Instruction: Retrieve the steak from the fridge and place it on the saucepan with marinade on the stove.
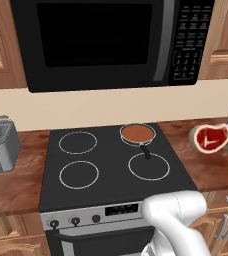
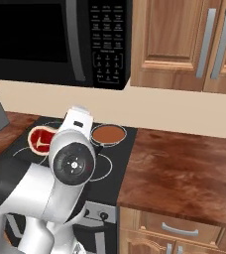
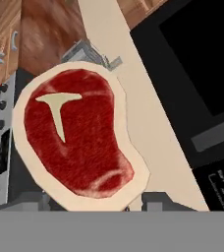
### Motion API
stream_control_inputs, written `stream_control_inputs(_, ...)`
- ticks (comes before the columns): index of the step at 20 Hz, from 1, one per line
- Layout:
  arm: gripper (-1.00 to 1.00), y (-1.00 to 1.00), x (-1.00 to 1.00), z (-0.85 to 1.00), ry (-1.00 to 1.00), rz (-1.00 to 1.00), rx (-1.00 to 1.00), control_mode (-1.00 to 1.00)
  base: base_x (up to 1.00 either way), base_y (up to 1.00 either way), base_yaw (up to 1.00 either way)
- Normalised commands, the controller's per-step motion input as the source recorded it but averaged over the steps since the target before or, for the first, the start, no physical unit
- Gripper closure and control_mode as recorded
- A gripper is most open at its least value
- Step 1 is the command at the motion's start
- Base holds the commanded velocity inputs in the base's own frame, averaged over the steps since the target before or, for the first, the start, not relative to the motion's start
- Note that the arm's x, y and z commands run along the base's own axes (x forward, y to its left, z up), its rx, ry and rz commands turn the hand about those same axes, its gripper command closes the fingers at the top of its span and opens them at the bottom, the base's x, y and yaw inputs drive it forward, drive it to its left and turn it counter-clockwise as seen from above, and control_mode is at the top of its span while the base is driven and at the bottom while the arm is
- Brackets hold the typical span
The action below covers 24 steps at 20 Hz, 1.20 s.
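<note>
The steak [image 3: 79, 138], red with a pale beige rim, stands on edge between my gripper's [image 3: 97, 202] two dark fingertips [image 3: 158, 201], and the gripper is shut on it. In the left base view the steak [image 1: 212, 137] hangs above the wooden counter just right of the stove [image 1: 111, 165], level with the saucepan [image 1: 121, 134]. The saucepan sits on the back right burner, holding reddish-brown marinade [image 1: 137, 132], its dark handle pointing forward. From the right base view the steak [image 2: 40, 139] is left of my arm and the saucepan [image 2: 92, 135] just right of it. The fridge is out of view.
A black microwave [image 1: 106, 40] hangs low over the stove. A grey toaster [image 1: 1, 142] stands on the counter to the left. Wooden counter [image 2: 184, 173] stretches to the right of the stove, with wall cabinets [image 2: 184, 39] above it.
</note>
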Motion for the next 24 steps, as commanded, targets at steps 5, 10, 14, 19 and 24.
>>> stream_control_inputs(5, 1.0, -0.03, 0.42, -1.0, 0.01, -0.04, 0.0, -1.0, 0.0, 0.0, 0.0)
stream_control_inputs(10, 1.0, 0.0, 0.66, -0.98, 0.07, -0.11, 0.03, -1.0, 0.0, 0.0, 0.0)
stream_control_inputs(14, 1.0, 0.0, 0.81, -0.91, 0.08, -0.18, 0.17, -1.0, 0.0, 0.0, 0.0)
stream_control_inputs(19, 1.0, 0.0, 0.82, -0.63, 0.06, -0.2, 0.22, -1.0, 0.0, 0.0, 0.0)
stream_control_inputs(24, 1.0, 0.0, 0.77, -0.34, 0.09, -0.16, 0.19, -1.0, 0.0, 0.0, 0.0)
